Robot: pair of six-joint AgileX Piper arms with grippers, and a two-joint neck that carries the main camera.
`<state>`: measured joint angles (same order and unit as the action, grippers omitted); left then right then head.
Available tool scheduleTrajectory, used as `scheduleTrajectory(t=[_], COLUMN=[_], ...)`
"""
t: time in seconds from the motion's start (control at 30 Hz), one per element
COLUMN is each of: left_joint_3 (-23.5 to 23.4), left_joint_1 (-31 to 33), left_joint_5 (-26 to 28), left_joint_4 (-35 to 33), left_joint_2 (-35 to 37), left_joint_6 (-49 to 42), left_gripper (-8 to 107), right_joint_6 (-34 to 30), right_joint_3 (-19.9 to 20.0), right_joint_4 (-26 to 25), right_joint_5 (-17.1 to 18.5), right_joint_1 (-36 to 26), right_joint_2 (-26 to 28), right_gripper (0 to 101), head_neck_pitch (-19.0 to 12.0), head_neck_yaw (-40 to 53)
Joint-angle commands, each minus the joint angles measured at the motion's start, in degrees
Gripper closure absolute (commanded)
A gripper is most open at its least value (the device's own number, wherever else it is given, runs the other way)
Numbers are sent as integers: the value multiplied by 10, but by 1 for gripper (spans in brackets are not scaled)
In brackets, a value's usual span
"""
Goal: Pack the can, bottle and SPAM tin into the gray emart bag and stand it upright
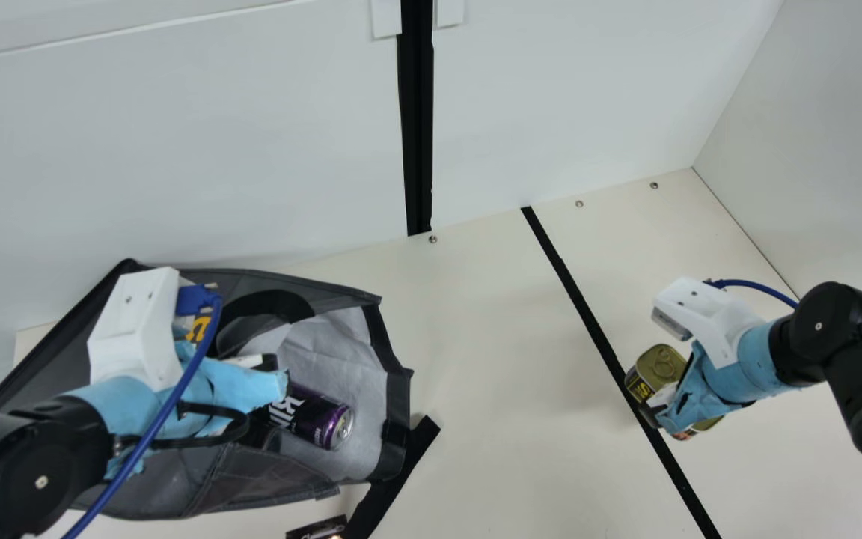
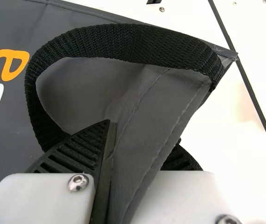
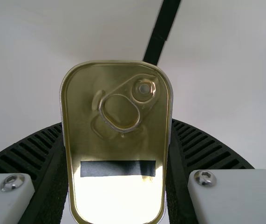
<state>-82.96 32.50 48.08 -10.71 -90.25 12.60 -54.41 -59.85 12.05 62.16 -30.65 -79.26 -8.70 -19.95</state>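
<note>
The gray bag (image 1: 266,479) lies on its side at the left of the main view, its mouth facing right. A purple can (image 1: 322,419) rests inside near the mouth. My left gripper (image 1: 270,367) is over the bag; in the left wrist view the left gripper (image 2: 128,163) is shut on the bag's gray edge (image 2: 146,121), beside the black handle (image 2: 123,42). My right gripper (image 1: 659,415) holds the SPAM tin (image 1: 659,367) at the table's right; in the right wrist view the right gripper (image 3: 116,158) has its fingers pressed against both sides of the tin (image 3: 119,144).
A black tape line (image 1: 581,292) crosses the cream table (image 1: 476,337) between the bag and the right gripper. A dark object (image 1: 316,528) shows at the main view's bottom edge, below the bag. White walls stand behind and at the right.
</note>
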Motion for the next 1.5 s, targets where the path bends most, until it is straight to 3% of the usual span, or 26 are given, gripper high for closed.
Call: scheduleTrajectory(t=[0.0,0.53,1.07,1.47], left_joint_3=[0,0,0,0], left_joint_1=[0,0,0,0], left_joint_5=[0,0,0,0], left_joint_4=[0,0,0,0], left_joint_2=[0,0,0,0], left_joint_6=[0,0,0,0], left_gripper=[107,107,107,107], right_joint_6=[-1,-8,-29,-26], right_joint_3=[3,28,46,82], right_joint_4=[1,-7,2,-1], right_joint_5=[6,30,76,77], right_joint_1=[15,132,243,335], right_joint_2=[2,36,86,108], right_gripper=[101,101,101,101], head_neck_pitch=[-13,-13,-13,-13], head_neck_yaw=[0,0,0,0])
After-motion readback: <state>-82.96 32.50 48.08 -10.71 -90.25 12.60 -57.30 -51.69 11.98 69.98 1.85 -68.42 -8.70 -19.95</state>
